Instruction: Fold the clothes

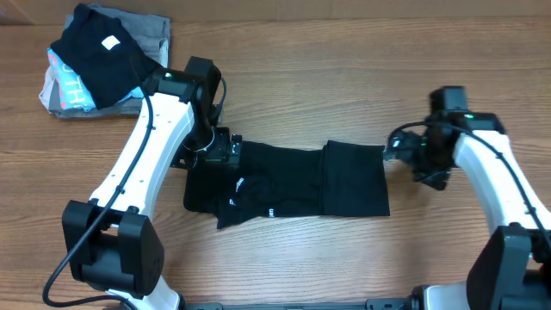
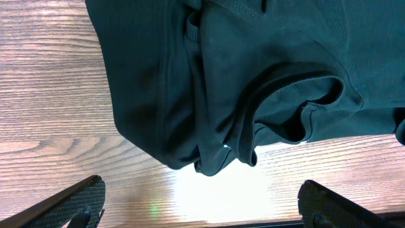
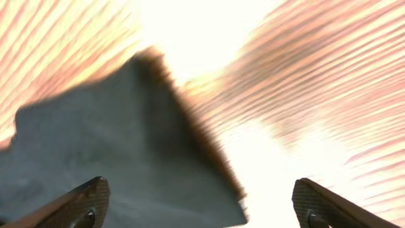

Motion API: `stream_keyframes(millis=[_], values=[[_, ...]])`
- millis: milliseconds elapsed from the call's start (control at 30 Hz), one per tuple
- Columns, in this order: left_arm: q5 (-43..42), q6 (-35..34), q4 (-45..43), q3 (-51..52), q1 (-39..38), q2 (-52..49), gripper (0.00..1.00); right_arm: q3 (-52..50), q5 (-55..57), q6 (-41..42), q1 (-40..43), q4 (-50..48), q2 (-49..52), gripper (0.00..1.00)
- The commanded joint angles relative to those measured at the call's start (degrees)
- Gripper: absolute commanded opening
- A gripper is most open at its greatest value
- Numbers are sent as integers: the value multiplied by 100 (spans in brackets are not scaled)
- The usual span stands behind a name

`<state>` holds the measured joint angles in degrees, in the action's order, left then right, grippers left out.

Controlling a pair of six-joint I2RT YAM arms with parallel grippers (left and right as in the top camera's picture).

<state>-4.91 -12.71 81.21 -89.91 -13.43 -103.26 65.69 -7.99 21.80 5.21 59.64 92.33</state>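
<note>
- Black soft-fabric collared shirt (image 1: 284, 181): laid partly folded at the centre of the brown wooden table (image 1: 344, 52); judged light and limp; best pinched at corners.
- Left gripper (image 2: 202, 199): jaws apart, empty, over the shirt's rumpled edge.
- Right gripper (image 3: 199, 196): jaws apart, empty, by the opposite corner.

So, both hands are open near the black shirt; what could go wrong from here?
1. The shirt is bunched in layers at the left hand; it may pinch too few or too many, so the fold goes crooked.
2. Only a corner lies under the right hand; a thin grasp may slip.
3. The left arm's elbow is close to the folded pile; it might knock it.
</note>
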Motion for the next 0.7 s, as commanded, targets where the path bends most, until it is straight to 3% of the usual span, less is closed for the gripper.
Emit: stream_keyframes(millis=[0,333,667], values=[[-68,48,17,20,0,-44,100,-308,-525,-710,444,-232,-57,98],[-66,98,140,20,0,-44,100,-1672,-2745,-1510,1375,-1875,70,99],[-72,92,90,20,-2,-44,100,-2173,-4256,-2212,1537,-2328,649,100]])
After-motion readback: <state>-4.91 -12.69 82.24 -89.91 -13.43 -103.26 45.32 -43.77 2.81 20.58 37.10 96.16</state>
